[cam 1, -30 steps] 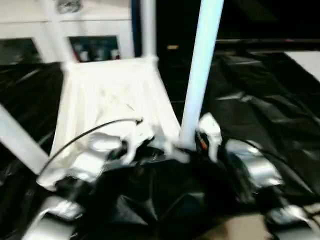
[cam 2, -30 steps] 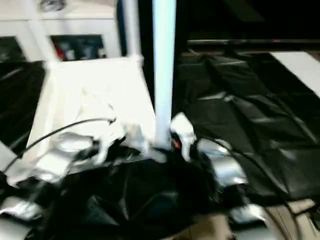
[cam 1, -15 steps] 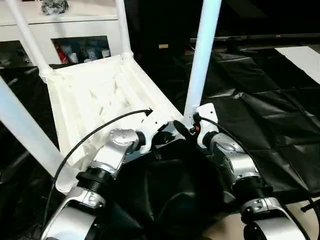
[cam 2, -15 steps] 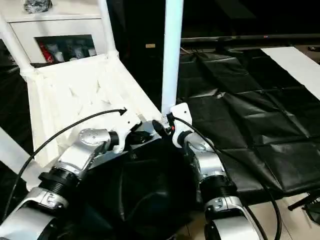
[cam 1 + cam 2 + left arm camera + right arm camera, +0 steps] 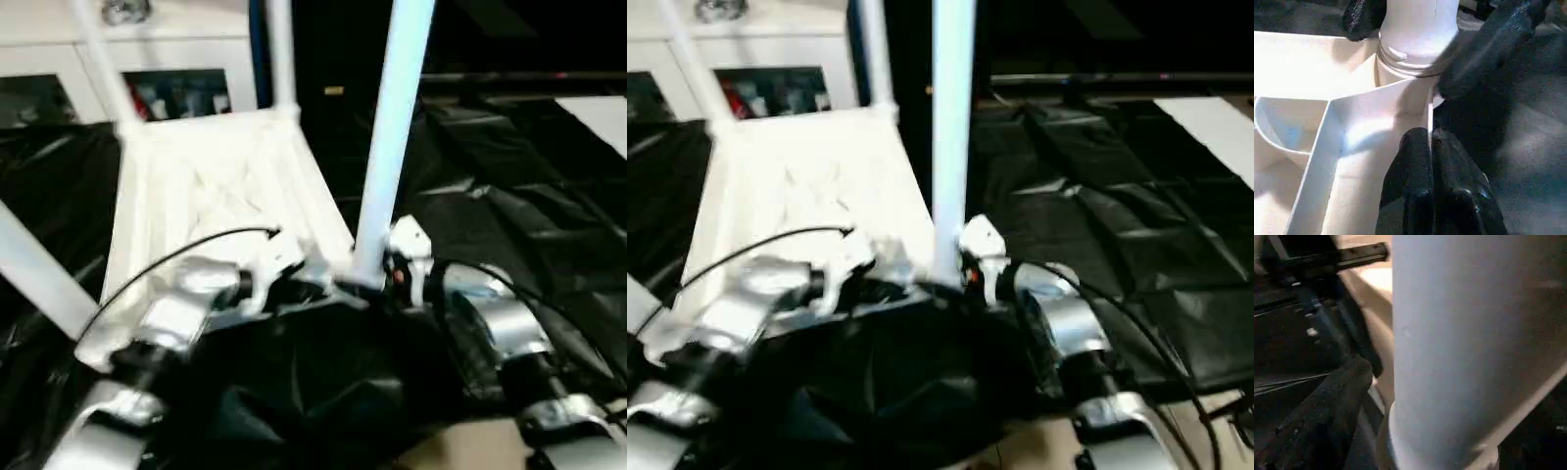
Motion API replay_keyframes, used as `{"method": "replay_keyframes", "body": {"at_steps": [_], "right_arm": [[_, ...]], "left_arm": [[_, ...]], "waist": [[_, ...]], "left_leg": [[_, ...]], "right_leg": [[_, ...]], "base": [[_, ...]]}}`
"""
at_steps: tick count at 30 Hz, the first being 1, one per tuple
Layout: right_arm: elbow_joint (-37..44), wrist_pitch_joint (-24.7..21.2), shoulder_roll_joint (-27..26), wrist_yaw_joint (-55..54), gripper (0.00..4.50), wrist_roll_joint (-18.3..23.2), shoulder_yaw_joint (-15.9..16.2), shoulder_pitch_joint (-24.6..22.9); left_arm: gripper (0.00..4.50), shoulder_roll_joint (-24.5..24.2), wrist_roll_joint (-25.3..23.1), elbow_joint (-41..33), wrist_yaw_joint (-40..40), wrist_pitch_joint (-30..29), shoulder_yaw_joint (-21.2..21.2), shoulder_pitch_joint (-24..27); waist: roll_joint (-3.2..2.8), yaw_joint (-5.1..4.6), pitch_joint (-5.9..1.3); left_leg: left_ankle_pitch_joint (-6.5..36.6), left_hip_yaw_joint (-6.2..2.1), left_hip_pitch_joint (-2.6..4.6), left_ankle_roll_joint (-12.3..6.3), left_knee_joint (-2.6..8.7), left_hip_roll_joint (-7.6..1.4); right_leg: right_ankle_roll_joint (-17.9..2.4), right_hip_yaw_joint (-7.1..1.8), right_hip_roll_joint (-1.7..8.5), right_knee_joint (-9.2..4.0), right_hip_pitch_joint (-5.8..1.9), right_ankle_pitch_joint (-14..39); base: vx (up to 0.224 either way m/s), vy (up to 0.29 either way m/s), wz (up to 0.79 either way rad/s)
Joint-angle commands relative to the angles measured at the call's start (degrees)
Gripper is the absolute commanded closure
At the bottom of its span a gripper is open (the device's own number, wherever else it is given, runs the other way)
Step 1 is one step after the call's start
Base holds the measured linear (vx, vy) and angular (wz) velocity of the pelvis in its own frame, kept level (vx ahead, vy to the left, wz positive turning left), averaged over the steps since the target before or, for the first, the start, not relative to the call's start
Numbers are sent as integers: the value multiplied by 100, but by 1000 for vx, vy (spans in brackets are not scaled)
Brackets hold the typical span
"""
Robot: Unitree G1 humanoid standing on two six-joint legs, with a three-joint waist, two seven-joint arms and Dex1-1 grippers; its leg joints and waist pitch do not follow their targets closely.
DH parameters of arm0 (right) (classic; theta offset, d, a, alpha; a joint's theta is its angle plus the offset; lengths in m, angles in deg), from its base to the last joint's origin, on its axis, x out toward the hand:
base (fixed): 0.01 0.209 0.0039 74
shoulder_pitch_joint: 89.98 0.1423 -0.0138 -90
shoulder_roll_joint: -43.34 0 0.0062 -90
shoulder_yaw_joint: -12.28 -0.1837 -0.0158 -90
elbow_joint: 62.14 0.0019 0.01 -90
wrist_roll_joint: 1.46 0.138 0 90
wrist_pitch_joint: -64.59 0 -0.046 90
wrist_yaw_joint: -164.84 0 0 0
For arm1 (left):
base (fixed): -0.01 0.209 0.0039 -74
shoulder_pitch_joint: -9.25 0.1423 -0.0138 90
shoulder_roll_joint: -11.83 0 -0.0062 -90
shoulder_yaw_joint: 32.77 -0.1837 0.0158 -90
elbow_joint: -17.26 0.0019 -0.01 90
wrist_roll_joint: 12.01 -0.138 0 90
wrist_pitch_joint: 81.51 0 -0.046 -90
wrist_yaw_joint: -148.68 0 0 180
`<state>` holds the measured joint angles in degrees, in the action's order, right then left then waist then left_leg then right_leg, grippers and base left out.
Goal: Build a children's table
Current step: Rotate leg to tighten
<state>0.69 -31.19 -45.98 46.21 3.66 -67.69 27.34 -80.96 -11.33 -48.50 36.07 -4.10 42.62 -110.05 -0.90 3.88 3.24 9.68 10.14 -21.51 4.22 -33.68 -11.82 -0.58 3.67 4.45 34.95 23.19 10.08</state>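
**Inverted tabletop with near-right leg seated in its corner socket**

The tabletop [image 5: 211,186] lies underside up on black sheeting [image 5: 519,206]; it appears light, stiff and smooth. The left claw [image 5: 1431,147] is pressed together on a thin rim rib. The right claw [image 5: 1415,44] stands spread around the leg [image 5: 387,147] base, the preferred hold.

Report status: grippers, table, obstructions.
Left gripper shut, pinching tabletop rim by the corner socket. Right gripper straddles the near leg base. Leg upright in socket. Nothing in the way.
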Motion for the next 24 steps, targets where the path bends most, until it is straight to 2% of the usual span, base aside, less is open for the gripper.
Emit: {"method": "replay_keyframes", "body": {"at_steps": [1,2,6,7,9,12,16,20,23,24], "right_arm": [[212,-28,40,309,61,104,244,-32],[322,-48,158,503,61,127,324,-84],[413,-101,243,655,61,135,374,-126],[420,-117,232,674,94,160,351,-128],[436,-147,219,703,94,175,342,-133],[468,-172,217,715,132,183,363,-142],[522,-252,220,751,155,242,389,-163],[556,-303,157,691,185,239,393,-225],[381,-422,-153,24,187,187,214,-199],[267,-477,-312,-347,188,151,121,-160]], "left_arm": [[450,139,383,-460,378,194,-149,-63],[450,47,423,-533,552,177,-165,-16],[450,-58,494,-645,765,137,-187,47],[450,-85,542,-686,833,115,-195,66],[450,-112,575,-738,885,90,-206,95],[450,-122,578,-774,902,71,-218,116],[450,-120,583,-800,887,55,-228,136],[450,-47,523,-765,671,17,-212,120],[450,203,353,-490,73,-1,-82,-47],[450,319,322,-390,-150,-11,-25,-117]], "waist": [[41,-16,-379],[26,-9,-382],[42,-18,-394],[39,-16,-393],[35,-15,-384],[43,-6,-379],[43,10,-384],[35,26,-395],[44,14,-383],[44,13,-379]], "left_leg": [[1423,-19,77,-245,398,-138],[1414,-23,83,-245,398,-142],[1280,-8,63,-303,377,-131],[1283,-7,68,-306,378,-131],[1336,-8,83,-284,385,-140],[1421,-9,90,-239,391,-140],[1344,-11,82,-242,388,-139],[1262,-10,83,-251,382,-139],[1299,-2,81,-211,380,-125],[1340,-12,84,-163,389,-120]], "right_leg": [[-1197,-240,324,-449,-274,1518],[-1200,-239,325,-445,-276,1496],[-1285,-240,318,-418,-285,1239],[-1289,-239,316,-419,-279,1256],[-1280,-239,316,-432,-267,1379],[-1235,-240,317,-445,-263,1523],[-1202,-243,320,-439,-269,1486],[-1233,-240,314,-422,-271,1325],[-1224,-245,308,-433,-262,1380],[-1170,-241,322,-454,-269,1553]], "base": [[0,0,0],[0,0,0],[0,0,0],[0,0,0],[0,0,0],[0,0,0],[0,0,0],[0,0,0],[0,0,0],[0,0,0]]}}
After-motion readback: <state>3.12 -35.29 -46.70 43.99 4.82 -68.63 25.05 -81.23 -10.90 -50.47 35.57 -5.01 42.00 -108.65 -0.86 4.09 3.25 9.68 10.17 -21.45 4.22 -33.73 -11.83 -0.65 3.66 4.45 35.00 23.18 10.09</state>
